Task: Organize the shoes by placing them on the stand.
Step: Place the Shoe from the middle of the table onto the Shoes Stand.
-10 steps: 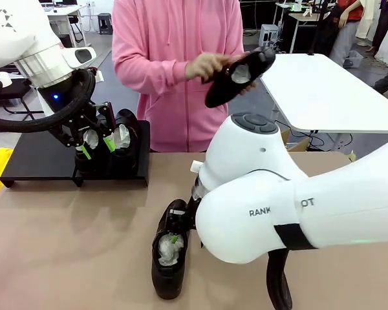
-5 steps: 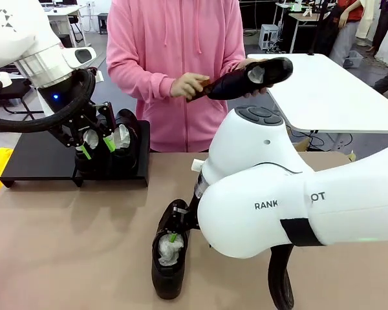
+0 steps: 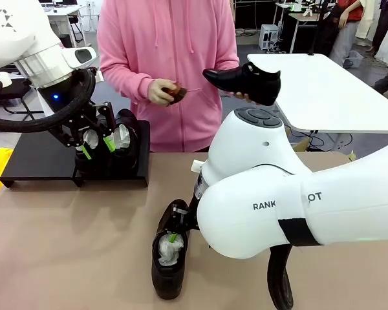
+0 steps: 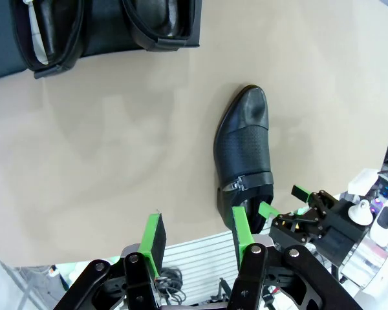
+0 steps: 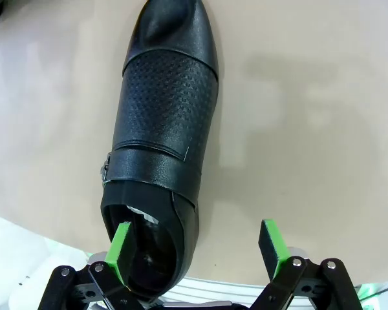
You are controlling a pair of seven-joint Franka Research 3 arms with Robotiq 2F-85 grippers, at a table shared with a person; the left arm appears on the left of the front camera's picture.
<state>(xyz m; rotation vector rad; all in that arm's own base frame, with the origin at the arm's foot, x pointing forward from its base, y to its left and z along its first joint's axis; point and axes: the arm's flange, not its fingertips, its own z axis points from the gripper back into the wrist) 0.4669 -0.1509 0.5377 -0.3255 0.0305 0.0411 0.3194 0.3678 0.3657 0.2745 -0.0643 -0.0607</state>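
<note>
Front view is showing two shoes (image 3: 119, 137) sitting on the stand (image 3: 32, 158); left gripper (image 3: 96, 147) is hovering there, half-spread, empty; right gripper (image 5: 195, 237), spread wide, is straddling a third shoe's (image 3: 168, 258) side before the stand; a person (image 3: 161, 51) is holding the fourth shoe (image 3: 246, 81).

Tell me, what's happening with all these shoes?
Two dress shoes sit on the stand, the robot's left hand open and empty by them. Its right hand is open around the heel edge of a third shoe on the table. The person holds a fourth shoe, with a small brush in the other hand.
</note>
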